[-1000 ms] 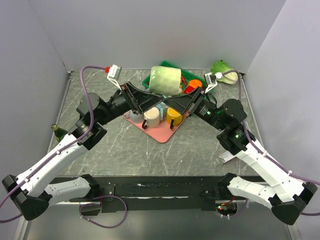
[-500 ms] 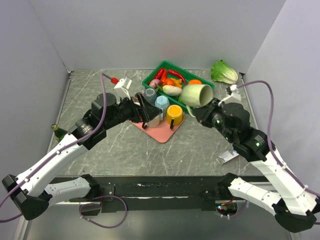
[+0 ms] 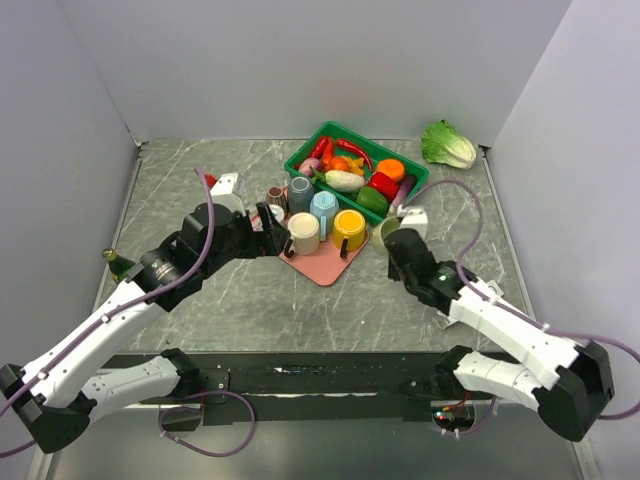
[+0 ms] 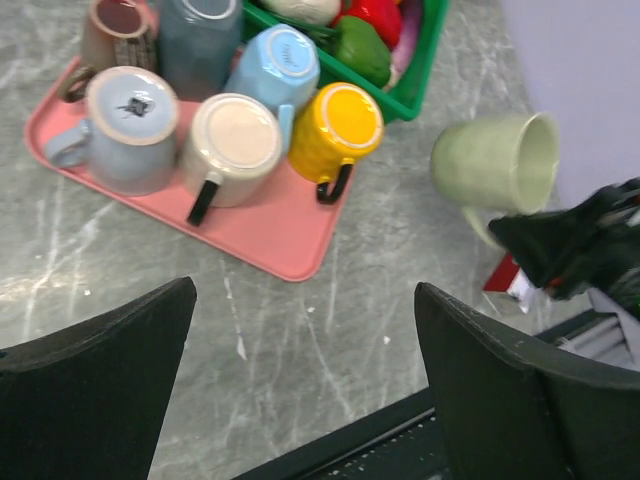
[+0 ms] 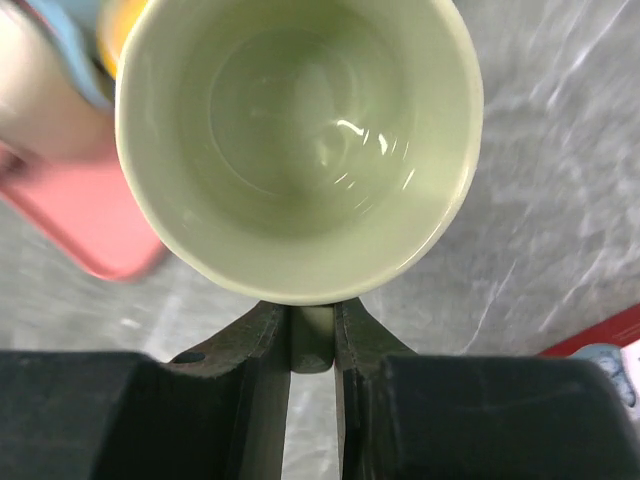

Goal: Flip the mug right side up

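The pale green mug (image 5: 300, 140) is held by its handle in my right gripper (image 5: 312, 330), which is shut on it. The mug's open mouth faces the wrist camera. In the top view the mug (image 3: 386, 228) sits low, just right of the pink tray (image 3: 322, 266), mostly hidden by the right gripper (image 3: 396, 242). In the left wrist view the mug (image 4: 492, 163) is tilted, its mouth to the right. My left gripper (image 4: 305, 300) is open and empty, over the tray's left end in the top view (image 3: 270, 232).
The pink tray (image 4: 270, 225) holds several mugs, among them cream (image 3: 303, 232), yellow (image 3: 349, 228) and light blue (image 3: 323, 204). A green basket (image 3: 303, 148) of vegetables stands behind it. A lettuce (image 3: 447, 144) lies at the back right, a small bottle (image 3: 118, 264) at the left.
The right gripper has carried the green mug from high over the basket down to beside the tray. The left gripper has drawn back from the mug toward the left.
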`<act>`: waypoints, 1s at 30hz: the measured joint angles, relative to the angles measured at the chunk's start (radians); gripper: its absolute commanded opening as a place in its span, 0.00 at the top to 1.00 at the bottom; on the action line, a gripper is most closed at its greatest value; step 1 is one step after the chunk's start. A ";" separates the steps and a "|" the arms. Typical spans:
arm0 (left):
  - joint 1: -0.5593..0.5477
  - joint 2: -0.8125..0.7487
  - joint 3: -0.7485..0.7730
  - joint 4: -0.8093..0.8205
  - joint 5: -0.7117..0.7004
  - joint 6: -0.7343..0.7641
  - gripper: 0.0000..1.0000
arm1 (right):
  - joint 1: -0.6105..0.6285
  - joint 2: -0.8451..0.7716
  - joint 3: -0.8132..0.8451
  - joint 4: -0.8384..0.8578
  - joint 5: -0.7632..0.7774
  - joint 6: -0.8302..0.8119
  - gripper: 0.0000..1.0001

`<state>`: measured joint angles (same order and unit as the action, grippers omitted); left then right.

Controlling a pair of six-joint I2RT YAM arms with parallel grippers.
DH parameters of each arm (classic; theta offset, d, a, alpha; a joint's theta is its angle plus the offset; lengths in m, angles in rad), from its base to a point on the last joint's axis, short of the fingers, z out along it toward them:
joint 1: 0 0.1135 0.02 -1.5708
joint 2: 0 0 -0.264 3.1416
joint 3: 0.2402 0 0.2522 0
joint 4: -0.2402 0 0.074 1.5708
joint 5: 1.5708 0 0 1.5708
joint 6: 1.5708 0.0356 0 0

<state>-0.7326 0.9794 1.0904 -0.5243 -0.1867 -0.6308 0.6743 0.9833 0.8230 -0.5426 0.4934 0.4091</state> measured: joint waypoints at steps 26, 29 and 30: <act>0.000 -0.212 -0.184 -0.051 -0.037 -0.043 0.04 | 0.000 0.420 -0.056 0.148 0.052 0.155 1.00; 0.000 -0.212 -0.198 -0.062 -0.037 -0.045 0.04 | 0.000 0.466 0.016 0.050 0.040 0.230 1.00; 0.000 -0.212 -0.201 -0.064 -0.037 -0.044 0.04 | 0.000 0.472 0.026 0.033 0.037 0.247 1.00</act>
<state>-0.7326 0.7673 0.8894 -0.5880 -0.2237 -0.6750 0.6743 1.4548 0.8494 -0.5095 0.5308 0.6563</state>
